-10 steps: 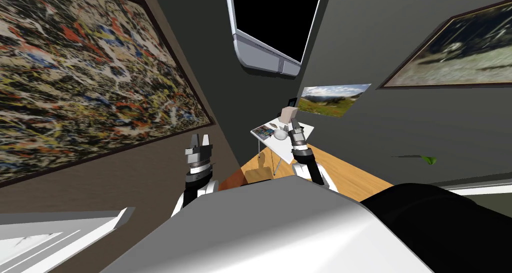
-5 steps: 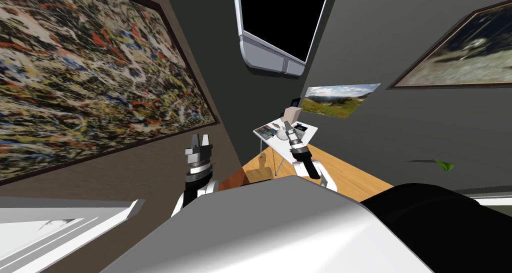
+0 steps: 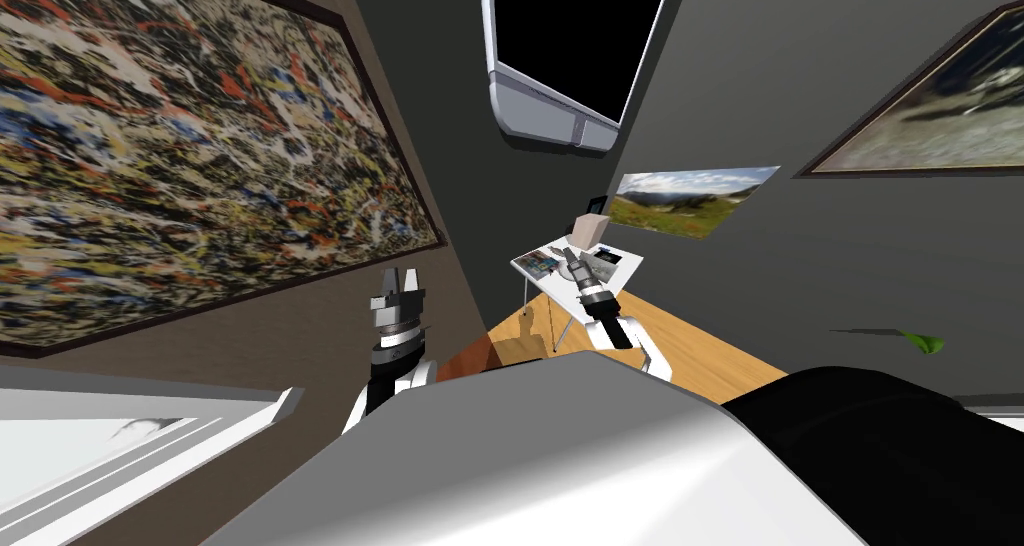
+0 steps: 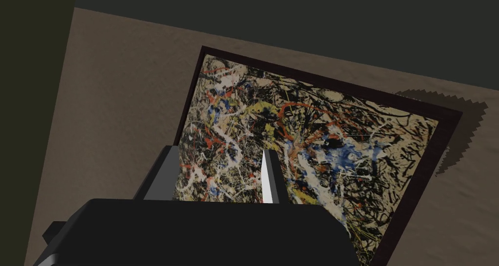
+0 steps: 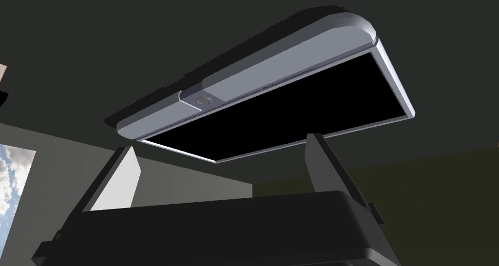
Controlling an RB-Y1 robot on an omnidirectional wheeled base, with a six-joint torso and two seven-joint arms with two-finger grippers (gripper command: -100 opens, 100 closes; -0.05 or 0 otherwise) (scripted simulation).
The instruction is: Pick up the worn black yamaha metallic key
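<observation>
My view swung left as the right tool, blades apart, edged across the small white surface, where the worn black metallic key is too small to discern; grasp pending. Left tool idle, blades apart.

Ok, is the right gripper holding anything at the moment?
No, the right gripper has its two fingers standing wide apart with nothing between them.
</observation>
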